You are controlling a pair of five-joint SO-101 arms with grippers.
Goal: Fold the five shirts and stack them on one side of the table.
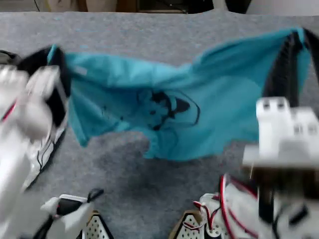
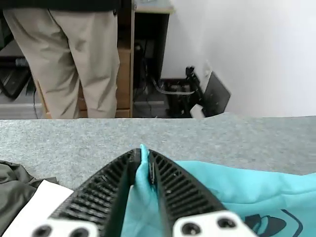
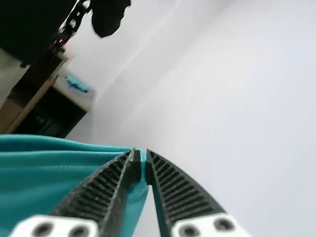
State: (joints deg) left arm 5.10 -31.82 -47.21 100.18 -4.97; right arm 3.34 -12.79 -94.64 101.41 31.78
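High view: teal shirt (image 1: 164,99) is strung between both arms over the grey table (image 1: 149,30), print side facing the camera.

- L gripper (image 1: 54,55) has one top corner, R gripper (image 1: 298,37) the other. The R end sits higher, so the top edge sags in the middle.
- Jaws: wrist views show both pinched nearly closed, with a thin fold of teal fabric squeezed between the ribbed fingers (image 2: 168,185) and poking out past the tips.
- Why held so (my guess): gripping two corners wide apart lets the weight pull the cloth flat, ready to lay down square for the first fold. The shadow beneath suggests most of it is off the table; can't tell whether the lower edge touches.
- Count: 1 shirt in hand, 2 grippers, both on it. There's also 1 dark crumpled cloth (image 2: 12,185) on the table beside the L gripper, poss. another shirt, not sure.
- Progress: no folded stack seen, so prob. early in the task.
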